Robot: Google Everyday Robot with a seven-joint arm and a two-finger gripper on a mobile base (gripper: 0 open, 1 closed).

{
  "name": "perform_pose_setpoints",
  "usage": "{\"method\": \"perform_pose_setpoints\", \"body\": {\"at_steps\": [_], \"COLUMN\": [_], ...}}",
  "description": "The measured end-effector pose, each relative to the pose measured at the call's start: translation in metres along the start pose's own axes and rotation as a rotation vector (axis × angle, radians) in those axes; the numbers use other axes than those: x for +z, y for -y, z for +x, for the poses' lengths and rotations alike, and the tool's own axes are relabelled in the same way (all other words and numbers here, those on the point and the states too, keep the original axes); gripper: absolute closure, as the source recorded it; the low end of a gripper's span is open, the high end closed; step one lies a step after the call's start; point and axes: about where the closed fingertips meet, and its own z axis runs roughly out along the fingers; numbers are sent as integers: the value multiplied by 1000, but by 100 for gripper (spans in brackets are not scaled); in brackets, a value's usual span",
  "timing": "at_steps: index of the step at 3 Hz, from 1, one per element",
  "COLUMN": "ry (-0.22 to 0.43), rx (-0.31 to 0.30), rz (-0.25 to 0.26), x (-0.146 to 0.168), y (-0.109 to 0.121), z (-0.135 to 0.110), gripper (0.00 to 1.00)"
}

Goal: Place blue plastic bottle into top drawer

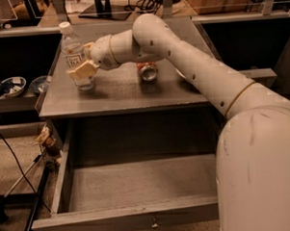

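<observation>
The blue plastic bottle (73, 49), clear with a white cap and white label, stands upright on the back left of the grey cabinet top (124, 92). My gripper (84, 60) is at the bottle, around its lower half, with the arm reaching in from the right. The top drawer (138, 182) is pulled out below the cabinet top, and nothing lies in it. Its small metal knob (153, 225) shows at the front centre.
A red soda can (148, 71) lies on its side on the cabinet top, right of the bottle and under my arm. Bowls (11, 86) sit on a low shelf at the left. Cables and a stand (27, 190) are on the floor left of the drawer.
</observation>
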Motion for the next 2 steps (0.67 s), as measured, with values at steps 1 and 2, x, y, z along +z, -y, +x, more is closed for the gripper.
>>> {"method": "perform_pose_setpoints", "body": {"at_steps": [1, 2], "ry": [0, 0], "rx": [0, 1], "rz": [0, -1], "x": [0, 0], "y": [0, -1], "z": [0, 0], "gripper": [80, 100]}}
